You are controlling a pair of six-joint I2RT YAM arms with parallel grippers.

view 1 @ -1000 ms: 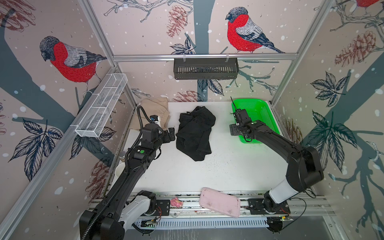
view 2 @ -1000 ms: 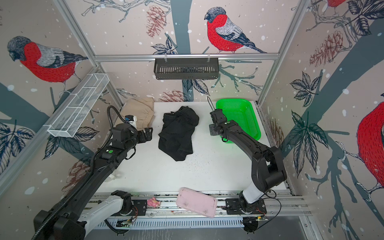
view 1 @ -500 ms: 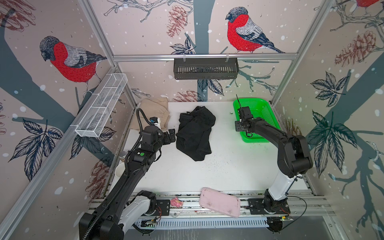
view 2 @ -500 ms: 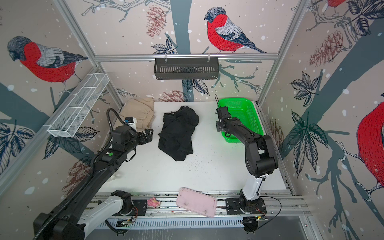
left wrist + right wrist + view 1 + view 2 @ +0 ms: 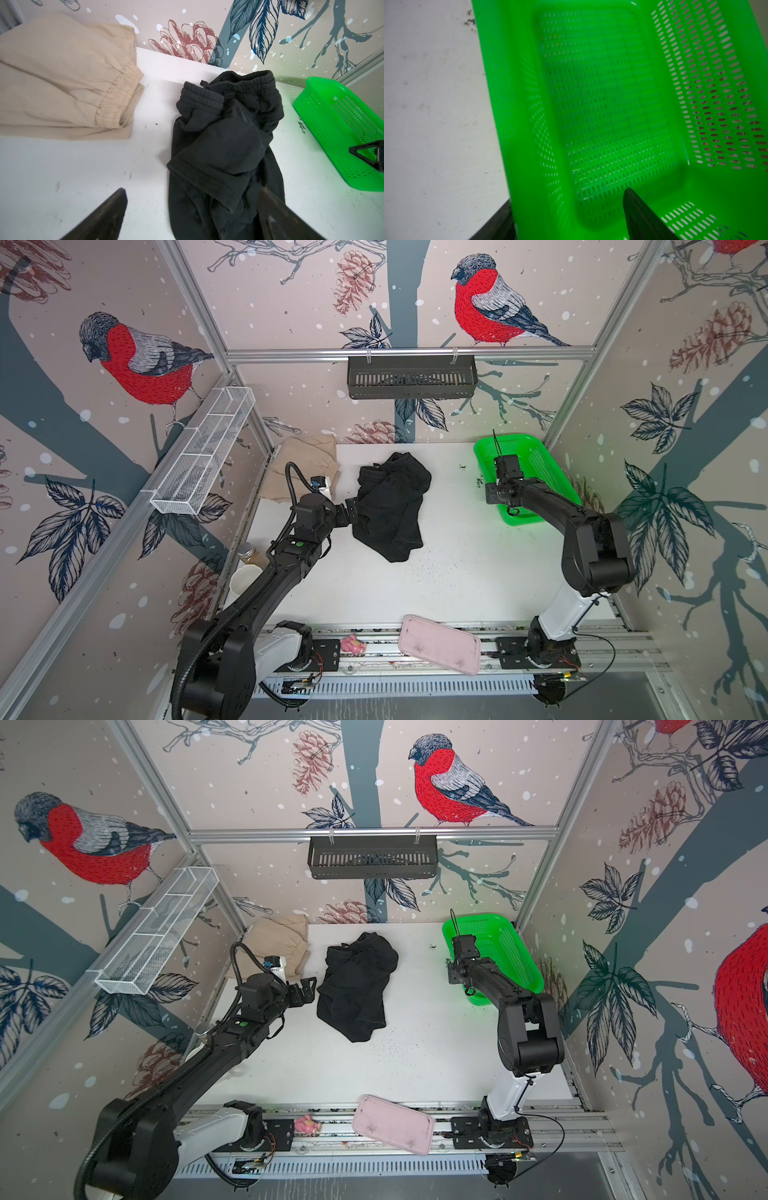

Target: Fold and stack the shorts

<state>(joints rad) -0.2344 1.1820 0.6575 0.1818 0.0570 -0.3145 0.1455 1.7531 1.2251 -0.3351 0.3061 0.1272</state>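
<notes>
In a top view, the black shorts [image 5: 390,506] lie crumpled mid-bench [image 5: 457,572], with the beige shorts [image 5: 303,464] at the far-left corner.

Left wrist: the left gripper [image 5: 193,216] is spread over the black edge, and closing here may pinch bunched layers.

Right wrist: the right gripper [image 5: 566,207] is released astride the basket [image 5: 602,93] wall and could drag it.

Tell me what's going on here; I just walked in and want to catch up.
Two robot arms are dealing with shorts. The left gripper, open, sits at the edge of the crumpled black shorts in the middle, gripping nothing. The beige shorts lie apart in the far left corner. The right gripper, open, straddles a wall of the empty green basket.
</notes>
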